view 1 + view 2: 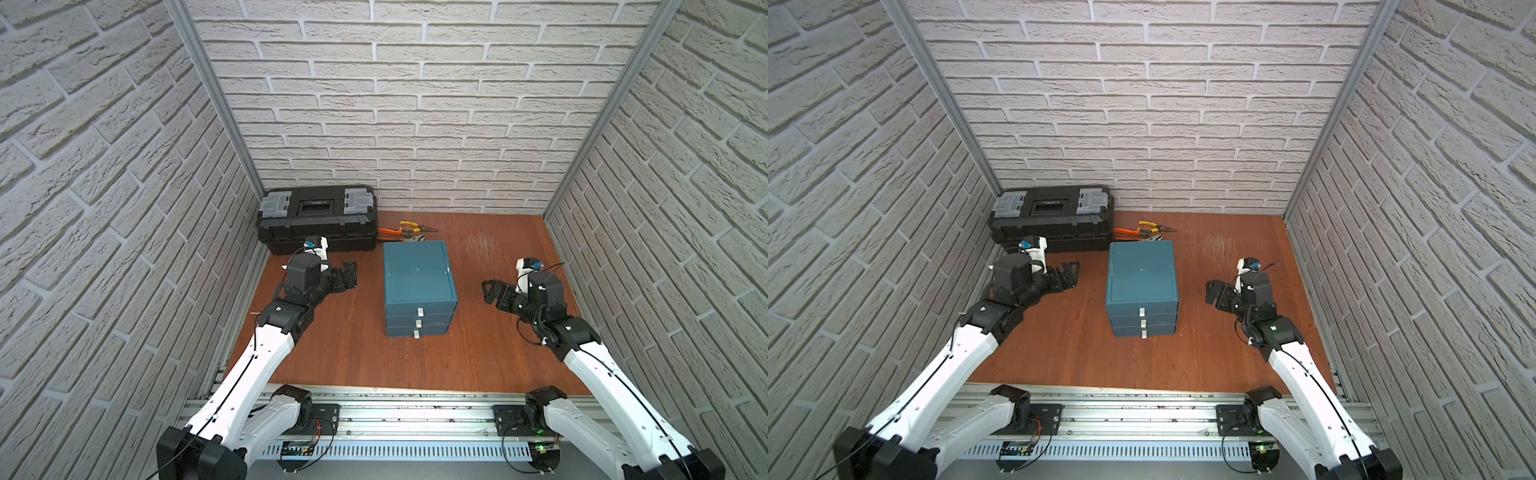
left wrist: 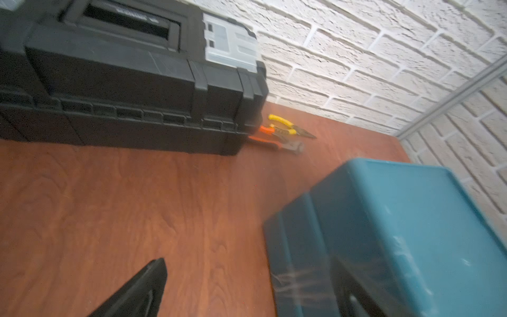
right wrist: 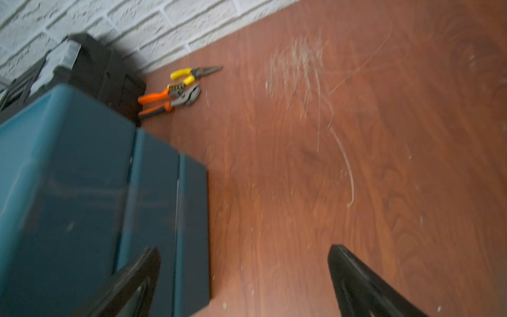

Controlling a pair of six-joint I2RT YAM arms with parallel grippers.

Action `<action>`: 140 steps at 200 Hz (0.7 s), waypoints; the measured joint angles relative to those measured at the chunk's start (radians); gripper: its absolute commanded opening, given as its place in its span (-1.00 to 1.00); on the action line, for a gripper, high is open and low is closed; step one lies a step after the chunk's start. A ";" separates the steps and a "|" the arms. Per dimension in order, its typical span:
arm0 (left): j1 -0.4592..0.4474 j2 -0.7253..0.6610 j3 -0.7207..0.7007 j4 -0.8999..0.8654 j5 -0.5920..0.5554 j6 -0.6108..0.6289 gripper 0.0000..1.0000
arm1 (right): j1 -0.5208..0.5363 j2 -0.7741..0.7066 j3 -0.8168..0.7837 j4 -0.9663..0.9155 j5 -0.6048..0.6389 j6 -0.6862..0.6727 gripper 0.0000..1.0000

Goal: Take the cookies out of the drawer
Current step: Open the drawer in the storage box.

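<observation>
The table [image 1: 478,353] looked like smooth reddish-brown wood, with pale scratches [image 1: 482,245] at about one o'clock. The blue drawer box [image 1: 417,270] looked like smooth, slightly shiny plastic. The black toolbox [image 1: 318,218] looked like dull, ribbed plastic. The walls [image 1: 395,104] looked like rough white brick. The front rail [image 1: 415,411] looked like shiny metal.

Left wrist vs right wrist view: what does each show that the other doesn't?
Only the left wrist view: the black toolbox nearly whole, with its lid handle. Only the right wrist view: the scratched patch on the wooden table, and the right gripper open and empty. Both: the teal drawer unit, the yellow-handled pliers, the orange-handled pliers, the brick wall. No cookies in either.
</observation>
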 measured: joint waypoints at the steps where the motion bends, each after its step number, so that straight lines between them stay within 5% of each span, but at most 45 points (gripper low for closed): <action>1: -0.002 -0.001 0.002 -0.004 0.001 -0.001 0.97 | 0.003 -0.005 -0.001 -0.006 0.000 0.002 0.90; 62: -0.144 -0.002 0.051 -0.060 0.089 -0.122 0.97 | 0.188 -0.142 -0.075 -0.137 -0.083 0.147 0.49; 140: -0.222 0.154 0.065 0.047 0.105 -0.173 0.97 | 0.464 -0.028 -0.121 0.105 -0.135 0.325 0.24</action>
